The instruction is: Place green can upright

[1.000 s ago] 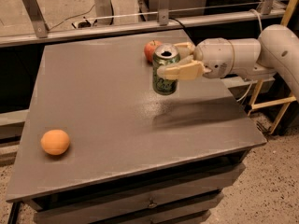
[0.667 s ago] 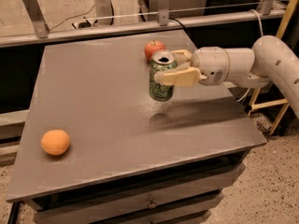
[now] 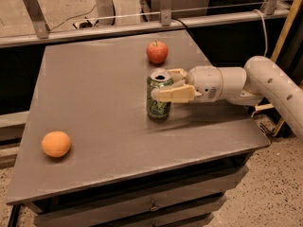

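The green can stands upright on the grey table, its silver pull-tab top facing up and its base resting on the surface. My gripper reaches in from the right and is opening around the can's upper half. One cream finger crosses the can's front and the other finger lies behind its rim. The white arm extends off to the right.
A red apple sits just behind the can toward the table's far edge. An orange lies near the front left. A metal rail runs along the back. The table's right edge is close under the arm.
The gripper has carried the can leftward and down from above the table. The can's base now rests on the surface, in front of the apple.
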`<state>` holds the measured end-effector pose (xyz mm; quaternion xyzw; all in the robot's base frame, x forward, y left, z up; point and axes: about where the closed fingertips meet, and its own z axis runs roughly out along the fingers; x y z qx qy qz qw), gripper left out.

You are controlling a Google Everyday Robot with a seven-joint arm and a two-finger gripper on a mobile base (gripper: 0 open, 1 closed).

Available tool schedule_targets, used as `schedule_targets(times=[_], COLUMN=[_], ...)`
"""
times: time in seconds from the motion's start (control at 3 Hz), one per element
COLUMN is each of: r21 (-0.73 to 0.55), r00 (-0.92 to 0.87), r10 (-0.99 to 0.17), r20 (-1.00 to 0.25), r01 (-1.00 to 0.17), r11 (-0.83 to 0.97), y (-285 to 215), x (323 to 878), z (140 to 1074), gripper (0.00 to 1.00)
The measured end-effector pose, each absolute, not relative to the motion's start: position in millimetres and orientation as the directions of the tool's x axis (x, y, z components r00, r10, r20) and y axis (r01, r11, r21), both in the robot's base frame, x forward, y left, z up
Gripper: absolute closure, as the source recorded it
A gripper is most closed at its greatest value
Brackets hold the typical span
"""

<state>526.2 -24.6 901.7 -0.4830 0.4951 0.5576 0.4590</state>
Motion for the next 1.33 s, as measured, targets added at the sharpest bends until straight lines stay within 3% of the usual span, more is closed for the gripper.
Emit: schedule_targets(times=[0.33,0.67,1.33], r21=[0.129,0.123,-0.012], r00=[-0.131,-0.124,0.008], r10=[0.026,0.014,-0.021], r20=[-0.991,-0.992,-1.000], r01=[-0.990,-0.992,-0.978], r11=[-0.061,-0.032,0.210], y=[-24.0,-29.6,-139.9], x=[523.4,523.1,514.7], z=[883.7,879.9,912.0], gripper=[0.05,0.00,0.00])
